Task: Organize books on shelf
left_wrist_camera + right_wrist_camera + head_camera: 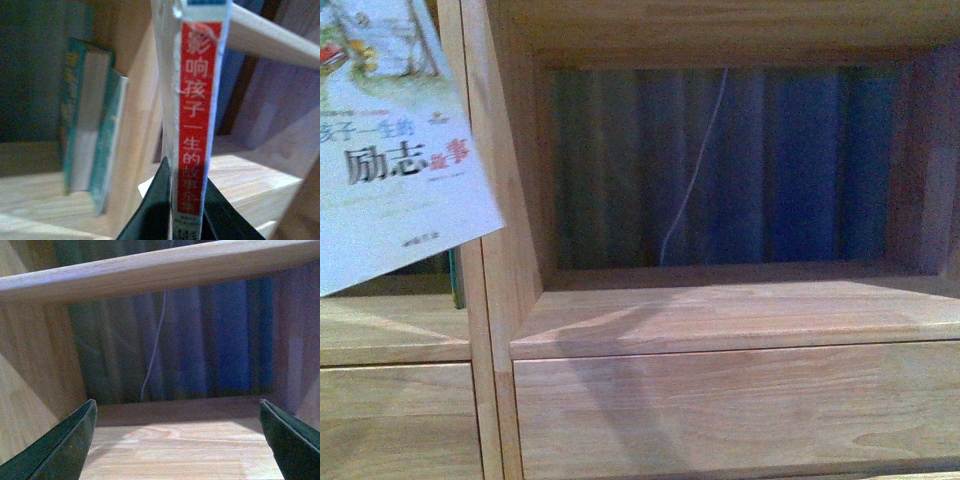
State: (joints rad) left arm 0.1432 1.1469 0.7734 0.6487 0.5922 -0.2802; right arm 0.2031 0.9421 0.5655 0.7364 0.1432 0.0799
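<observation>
We hold the red-spined white book [200, 100] in our left claw [186, 182], pinched tight on its spine, at the left cubby of the shelf [720, 320] — likely to join the standing books [90, 135] there — while our right claw [177, 412] gapes wide, empty.

The shelf [720, 320] was pale matt wood with fine grain. At the upper left, the white book [390, 150] had a smooth, slightly glossy paper cover. The curtain [800, 170] behind looked like soft cloth. The left gripper's fingers [150, 215] looked like dark, smooth plastic.
</observation>
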